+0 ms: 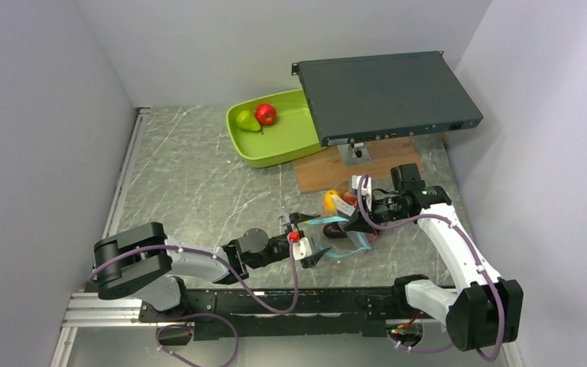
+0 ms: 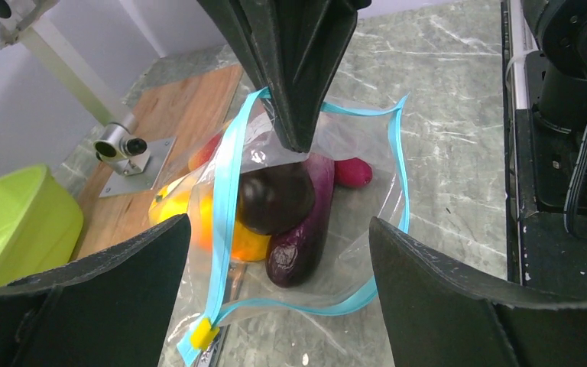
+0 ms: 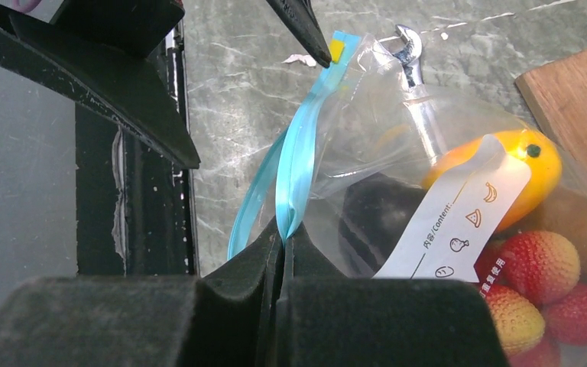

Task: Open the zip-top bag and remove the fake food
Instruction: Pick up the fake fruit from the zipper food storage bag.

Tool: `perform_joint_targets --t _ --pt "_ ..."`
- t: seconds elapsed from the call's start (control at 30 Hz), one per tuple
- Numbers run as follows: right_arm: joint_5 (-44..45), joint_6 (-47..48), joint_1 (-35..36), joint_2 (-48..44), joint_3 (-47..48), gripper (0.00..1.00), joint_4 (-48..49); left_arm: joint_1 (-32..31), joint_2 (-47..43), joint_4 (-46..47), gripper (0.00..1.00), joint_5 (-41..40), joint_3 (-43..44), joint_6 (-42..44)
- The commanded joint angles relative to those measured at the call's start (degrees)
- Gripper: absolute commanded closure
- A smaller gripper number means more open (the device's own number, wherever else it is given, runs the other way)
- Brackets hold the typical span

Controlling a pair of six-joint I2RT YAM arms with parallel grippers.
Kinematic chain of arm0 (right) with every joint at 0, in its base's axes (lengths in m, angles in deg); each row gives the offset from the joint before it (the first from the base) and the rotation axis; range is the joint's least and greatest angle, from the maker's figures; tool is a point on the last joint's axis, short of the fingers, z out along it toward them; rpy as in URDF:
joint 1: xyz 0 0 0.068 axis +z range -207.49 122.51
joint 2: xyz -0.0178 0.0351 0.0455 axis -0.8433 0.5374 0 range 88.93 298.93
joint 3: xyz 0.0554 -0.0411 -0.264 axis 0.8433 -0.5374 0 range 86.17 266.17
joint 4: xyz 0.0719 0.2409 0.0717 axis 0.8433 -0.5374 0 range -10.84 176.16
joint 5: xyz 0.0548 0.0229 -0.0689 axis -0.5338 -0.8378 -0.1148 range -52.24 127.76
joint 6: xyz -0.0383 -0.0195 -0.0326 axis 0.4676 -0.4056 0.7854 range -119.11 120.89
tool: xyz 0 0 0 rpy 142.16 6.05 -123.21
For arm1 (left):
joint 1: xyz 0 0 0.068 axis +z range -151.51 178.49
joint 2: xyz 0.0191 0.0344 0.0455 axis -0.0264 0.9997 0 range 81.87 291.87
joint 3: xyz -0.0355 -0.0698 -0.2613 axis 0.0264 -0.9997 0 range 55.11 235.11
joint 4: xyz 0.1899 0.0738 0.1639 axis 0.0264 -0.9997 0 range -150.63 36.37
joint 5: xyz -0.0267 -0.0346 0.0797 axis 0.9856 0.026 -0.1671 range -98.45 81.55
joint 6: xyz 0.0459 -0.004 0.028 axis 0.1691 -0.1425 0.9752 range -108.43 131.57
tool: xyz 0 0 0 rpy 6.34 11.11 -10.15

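Observation:
The clear zip-top bag (image 2: pixel 367 229) lies on the table with its blue zip strip (image 2: pixel 225 191) pulled open into a loop. Inside it I see a dark plum (image 2: pixel 274 197), a purple eggplant (image 2: pixel 306 237), an orange-yellow mango (image 2: pixel 225 233) and some red lychees. My right gripper (image 3: pixel 284 241) is shut on the upper zip strip (image 3: pixel 298 153) and holds it up. My left gripper (image 2: pixel 279 222) is open, with one finger on each side of the bag's mouth. In the top view the bag (image 1: pixel 345 229) lies between the left gripper (image 1: pixel 311 246) and the right gripper (image 1: pixel 359 224).
A lime-green tray (image 1: pixel 275 145) at the back holds a red apple (image 1: pixel 266 114) and a green pear (image 1: pixel 248 121). A dark flat box (image 1: pixel 386 95) on a stand overhangs a wooden board (image 1: pixel 313 172). A wrench (image 3: pixel 413 57) lies under the bag.

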Motion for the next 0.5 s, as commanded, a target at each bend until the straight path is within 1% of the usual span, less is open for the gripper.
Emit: perform_joint_targets --t 0.0,0.27,0.47 --pt "-0.8 2.17 0.06 0.87 2.67 1.0 -1.2 -0.38 1.92 5.07 0.09 2.71 2.37 0.57" --pt "0.14 0.74 0.09 -0.01 2.3 1.0 0.24 -0.38 3.31 4.84 0.1 1.4 2.95 -5.22" --pt "0.62 -0.74 0.04 -0.93 1.54 1.0 1.95 -0.38 5.03 9.56 0.11 1.21 2.0 -11.83"
